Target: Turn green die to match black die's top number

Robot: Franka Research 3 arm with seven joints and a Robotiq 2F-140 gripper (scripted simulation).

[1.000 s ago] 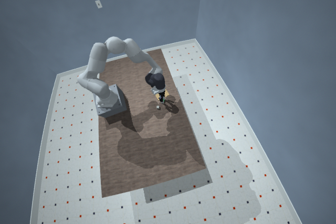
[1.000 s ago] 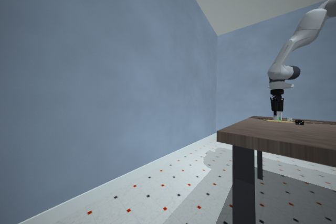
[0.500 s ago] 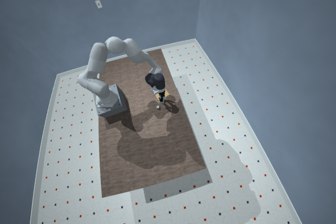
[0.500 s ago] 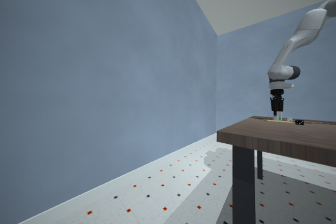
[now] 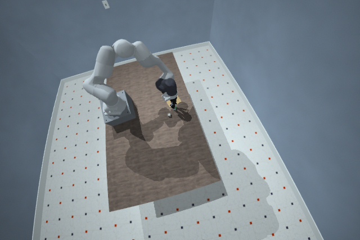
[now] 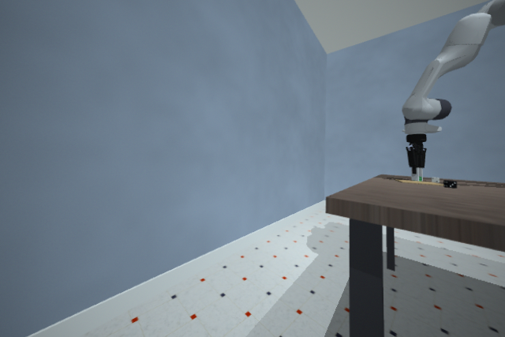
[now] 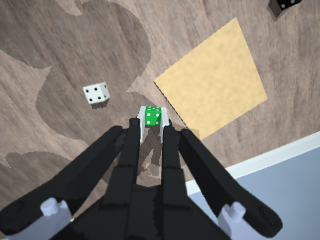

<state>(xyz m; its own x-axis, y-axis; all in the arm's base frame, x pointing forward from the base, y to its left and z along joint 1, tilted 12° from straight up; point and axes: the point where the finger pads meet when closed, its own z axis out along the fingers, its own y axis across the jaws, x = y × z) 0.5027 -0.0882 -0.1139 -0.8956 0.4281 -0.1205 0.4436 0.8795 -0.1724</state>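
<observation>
The green die [image 7: 153,116] sits between my gripper's [image 7: 153,122] two finger pads, which press on its sides; the gripper is shut on it. The die is over the bare wood, just beside the near corner of the tan mat [image 7: 212,85], not on it. I cannot tell whether it rests on the table or is slightly raised. The black die [image 7: 284,5] lies on the wood beyond the mat's far side. In the exterior view the gripper [image 6: 417,176] points straight down, with the black die [image 6: 450,183] to its right.
A white die [image 7: 96,93] lies on the wood to the left of the gripper, apart from it. The table edge [image 7: 260,160] runs close by on the right. The robot base [image 5: 117,108] stands on the table's left side.
</observation>
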